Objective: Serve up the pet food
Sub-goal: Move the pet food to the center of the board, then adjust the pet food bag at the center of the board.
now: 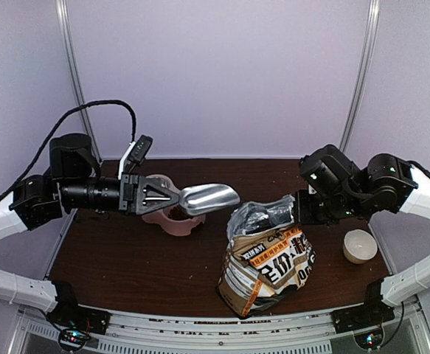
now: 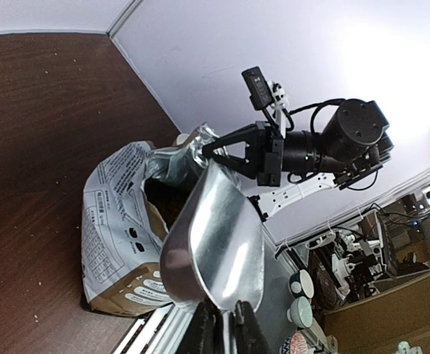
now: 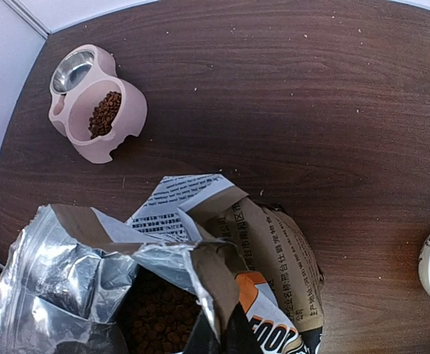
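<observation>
Nearest, the crinkled, foil-lined bag (image 1: 266, 258) slumps on the dark wood-grain surface (image 1: 119, 258). The right gripper (image 3: 218, 339), pressed together on a torn flap of the rim, holds its mouth up. Inside lies the pet food (image 3: 154, 313), small reddish-brown pellets, and a smaller heap sits in the rounded pink feeder (image 3: 96, 110) at 10 o'clock. Between them the left gripper (image 1: 152, 198) pinches the handle of a shiny metal scoop (image 1: 209, 198). It looks empty, so another load seems due: the scoop must dip toward 5 o'clock into the bag's mouth.
</observation>
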Robot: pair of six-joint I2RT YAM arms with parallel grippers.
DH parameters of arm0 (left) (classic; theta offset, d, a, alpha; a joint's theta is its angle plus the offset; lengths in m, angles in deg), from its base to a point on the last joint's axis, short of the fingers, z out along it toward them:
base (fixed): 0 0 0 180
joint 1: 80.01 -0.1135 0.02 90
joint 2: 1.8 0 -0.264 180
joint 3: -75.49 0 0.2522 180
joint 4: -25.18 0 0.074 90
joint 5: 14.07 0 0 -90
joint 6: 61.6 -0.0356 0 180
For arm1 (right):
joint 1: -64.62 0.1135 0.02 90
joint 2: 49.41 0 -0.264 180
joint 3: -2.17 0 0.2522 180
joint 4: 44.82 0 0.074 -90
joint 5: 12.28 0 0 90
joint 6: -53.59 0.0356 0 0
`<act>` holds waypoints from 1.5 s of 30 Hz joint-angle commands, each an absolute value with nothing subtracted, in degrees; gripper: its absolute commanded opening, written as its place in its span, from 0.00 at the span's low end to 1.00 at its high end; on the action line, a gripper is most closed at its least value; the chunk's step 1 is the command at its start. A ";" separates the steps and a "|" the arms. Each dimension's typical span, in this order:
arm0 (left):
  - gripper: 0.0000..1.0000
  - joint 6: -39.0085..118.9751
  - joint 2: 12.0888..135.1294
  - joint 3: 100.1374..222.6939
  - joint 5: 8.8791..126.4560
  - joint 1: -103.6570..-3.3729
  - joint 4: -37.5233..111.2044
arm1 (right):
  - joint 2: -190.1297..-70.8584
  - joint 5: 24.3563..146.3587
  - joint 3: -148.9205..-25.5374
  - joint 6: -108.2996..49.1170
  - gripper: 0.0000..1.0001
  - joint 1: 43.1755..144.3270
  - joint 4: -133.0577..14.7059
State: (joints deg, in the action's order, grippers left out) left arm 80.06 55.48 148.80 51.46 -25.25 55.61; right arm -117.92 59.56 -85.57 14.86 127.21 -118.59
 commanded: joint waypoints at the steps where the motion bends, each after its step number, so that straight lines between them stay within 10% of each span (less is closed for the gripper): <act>1: 0.00 76.92 51.96 147.46 50.57 -27.08 55.19 | -119.36 58.49 -89.02 12.89 0.00 125.45 -114.41; 21: 0.00 76.89 48.62 145.37 47.45 -29.74 47.94 | -154.53 95.35 -126.84 -27.97 0.00 111.12 -96.94; 27: 0.00 77.59 45.37 143.05 52.27 -29.83 49.49 | -149.91 79.86 -123.79 -25.22 0.61 111.66 -102.50; 45: 0.00 82.08 38.81 138.43 59.99 -29.92 50.01 | -152.65 63.36 -121.57 -21.50 0.70 119.83 -117.34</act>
